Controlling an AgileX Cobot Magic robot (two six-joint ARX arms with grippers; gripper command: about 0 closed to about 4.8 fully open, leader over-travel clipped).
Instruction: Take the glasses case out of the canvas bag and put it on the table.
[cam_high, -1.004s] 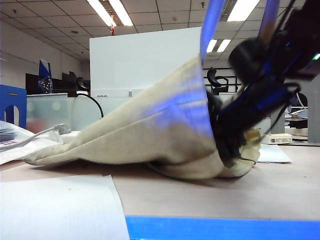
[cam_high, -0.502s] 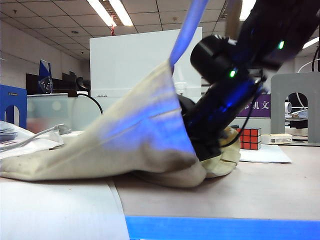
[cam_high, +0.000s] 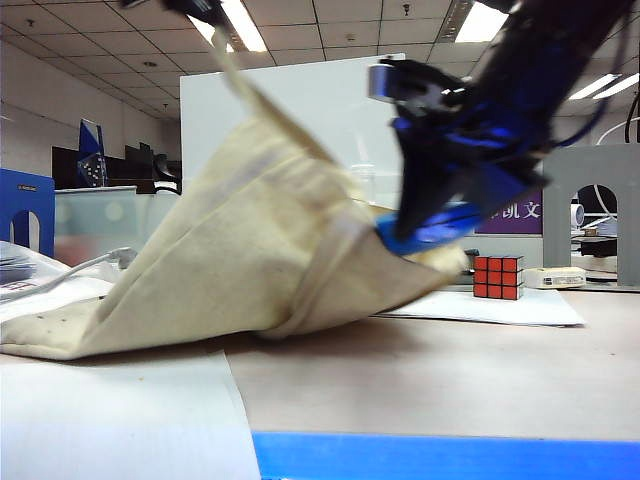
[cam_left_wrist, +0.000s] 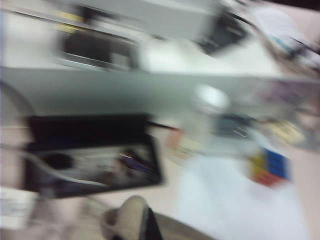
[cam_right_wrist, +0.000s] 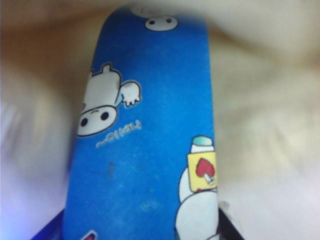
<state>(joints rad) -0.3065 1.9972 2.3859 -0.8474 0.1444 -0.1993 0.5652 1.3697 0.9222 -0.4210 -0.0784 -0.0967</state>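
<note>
Case position is what I'm steering by: the glasses case (cam_right_wrist: 145, 135) sits clamped in my right gripper (cam_high: 432, 232) at the mouth of the canvas bag (cam_high: 240, 260), its long axis running straight out from the jaws toward the cloth behind it. My left gripper (cam_high: 195, 8), closed on the bag's handle (cam_high: 250, 95), holds the bag up high on the left. Clear table (cam_high: 420, 375) lies below and right of the case, near the Rubik's cube (cam_high: 498, 277), so I judge the right arm should lower it there.

Black right arm (cam_high: 540, 60) with blue-lit links, black cables, silvery block at wrist
</note>
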